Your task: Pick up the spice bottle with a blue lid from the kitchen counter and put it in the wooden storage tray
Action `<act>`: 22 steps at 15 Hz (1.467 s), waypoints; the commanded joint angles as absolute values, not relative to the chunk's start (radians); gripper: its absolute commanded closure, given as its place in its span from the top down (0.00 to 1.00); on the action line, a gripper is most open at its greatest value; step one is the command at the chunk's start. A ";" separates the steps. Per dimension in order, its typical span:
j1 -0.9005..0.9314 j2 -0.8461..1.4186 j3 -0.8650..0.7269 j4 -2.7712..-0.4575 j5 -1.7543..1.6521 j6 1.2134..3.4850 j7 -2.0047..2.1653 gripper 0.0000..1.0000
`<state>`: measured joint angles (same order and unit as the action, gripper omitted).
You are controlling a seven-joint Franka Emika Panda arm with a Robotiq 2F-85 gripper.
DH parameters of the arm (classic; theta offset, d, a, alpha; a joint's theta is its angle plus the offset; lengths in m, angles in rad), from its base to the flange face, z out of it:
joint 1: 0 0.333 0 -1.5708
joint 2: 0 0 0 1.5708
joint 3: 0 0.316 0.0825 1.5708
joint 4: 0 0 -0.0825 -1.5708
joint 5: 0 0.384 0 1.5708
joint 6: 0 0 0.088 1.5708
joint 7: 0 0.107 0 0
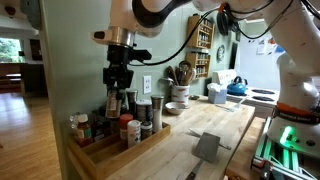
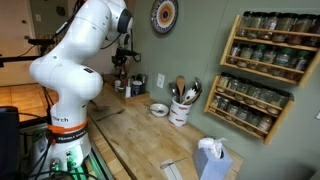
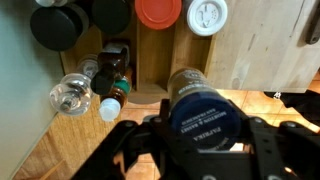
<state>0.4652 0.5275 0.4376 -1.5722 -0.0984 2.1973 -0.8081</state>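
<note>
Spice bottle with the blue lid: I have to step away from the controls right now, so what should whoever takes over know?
Hand: looks closed around the spice bottle, gripping it near its blue lid.
Bottle: off the counter, over a bare spot in the wooden tray, next to the other jars.
Done: pick-up and carry.
Left: lower it if it is not standing yet (cannot tell), open the hand, then lift straight up clear of the jars.
</note>
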 commanded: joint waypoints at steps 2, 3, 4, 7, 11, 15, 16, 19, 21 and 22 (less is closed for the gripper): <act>0.511 0.594 0.409 -1.487 -0.154 2.148 -0.776 0.29; 0.519 0.607 0.403 -1.474 -0.165 2.143 -0.767 0.29; 0.523 0.618 0.399 -1.463 -0.173 2.143 -0.762 0.29; 0.541 0.649 0.381 -1.440 -0.196 2.143 -0.705 0.29; 0.551 0.690 0.365 -1.405 -0.215 2.141 -0.649 0.29; 0.550 0.732 0.358 -1.356 -0.216 2.100 -0.617 0.29; 0.549 0.743 0.357 -1.345 -0.215 2.089 -0.613 0.29; 0.553 0.770 0.352 -1.320 -0.220 2.078 -0.611 0.29; 0.558 0.789 0.348 -1.301 -0.230 2.074 -0.613 0.29; 0.560 0.798 0.347 -1.294 -0.236 2.071 -0.617 0.29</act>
<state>0.5356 0.7583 0.3608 -1.3536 -0.2098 2.1113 -0.6334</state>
